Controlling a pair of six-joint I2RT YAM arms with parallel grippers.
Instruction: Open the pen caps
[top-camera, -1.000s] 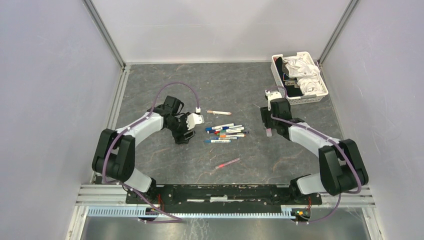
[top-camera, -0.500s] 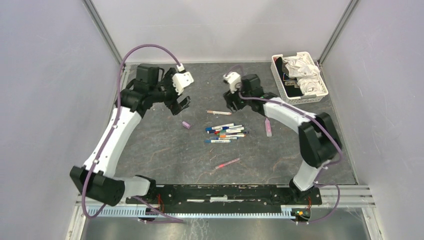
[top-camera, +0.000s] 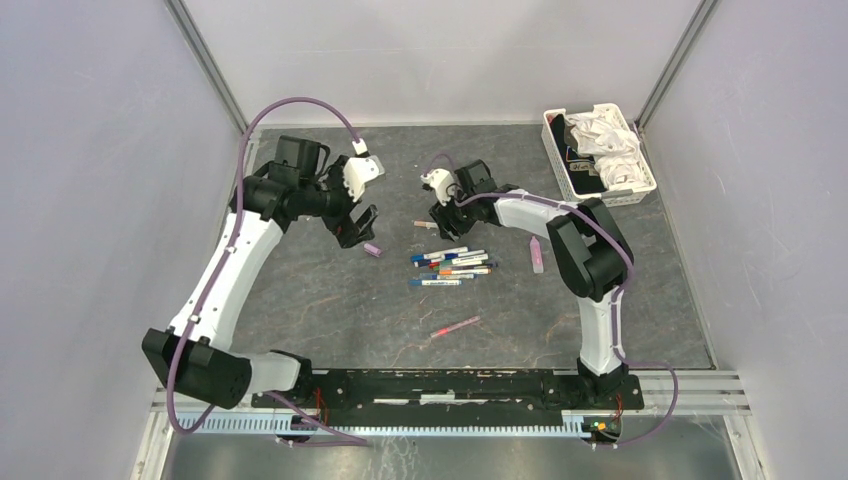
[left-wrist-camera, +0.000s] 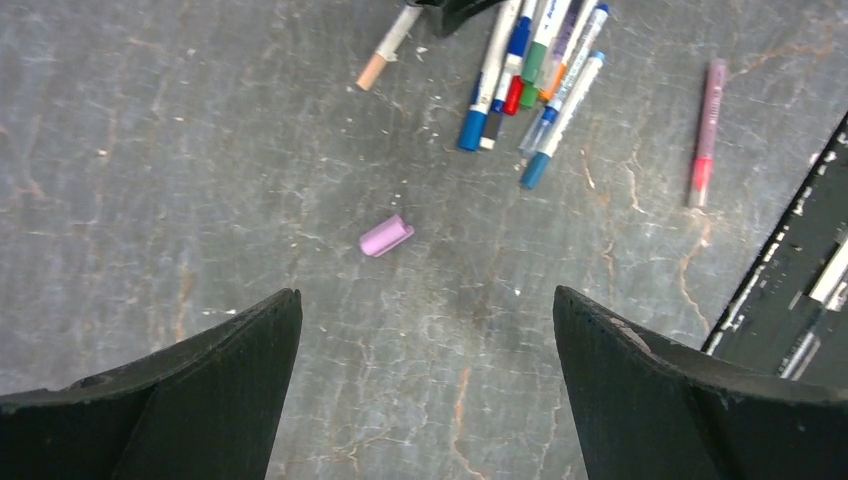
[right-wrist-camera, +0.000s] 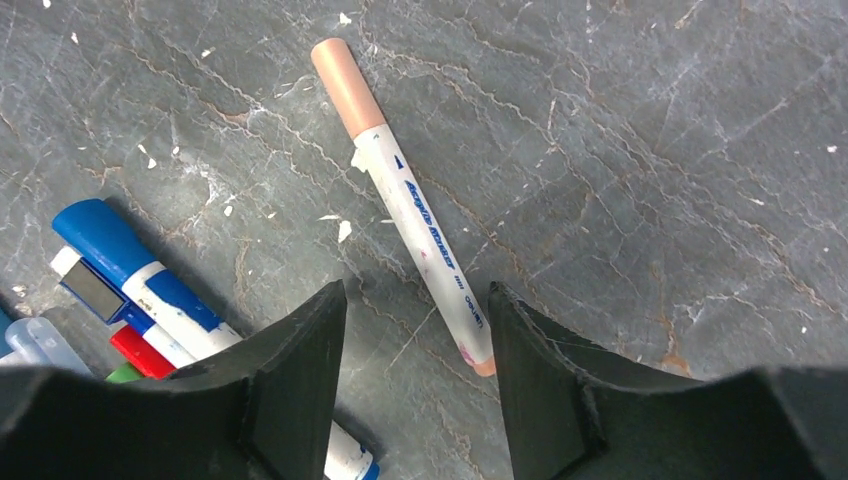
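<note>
Jaws wide apart on both grippers, with the peach-capped pen's end between the right pair and nothing between the left. Against half a second before, found the right gripper shifted leftward to hang over the peach-capped pen, and the left gripper brought lower and nearer to the loose lilac cap; found that cap, the cluster of pens and the lilac barrel lying just where they had lain. Showed the lilac cap short and stubby, on its side on the grey veined table, alone, well apart from the cluster and far from the lilac barrel; framed it in the left wrist view ahead of the two dark fingers, touching neither. Kept blue, red, green and orange caps seated on the clustered pens, and the peach cap seated on its white pen, whose other end ran down between the right fingers. Stretched the left arm long up the left side, wrist turned inward; folded the right arm sharply at the elbow, forearm reaching left across the table
</note>
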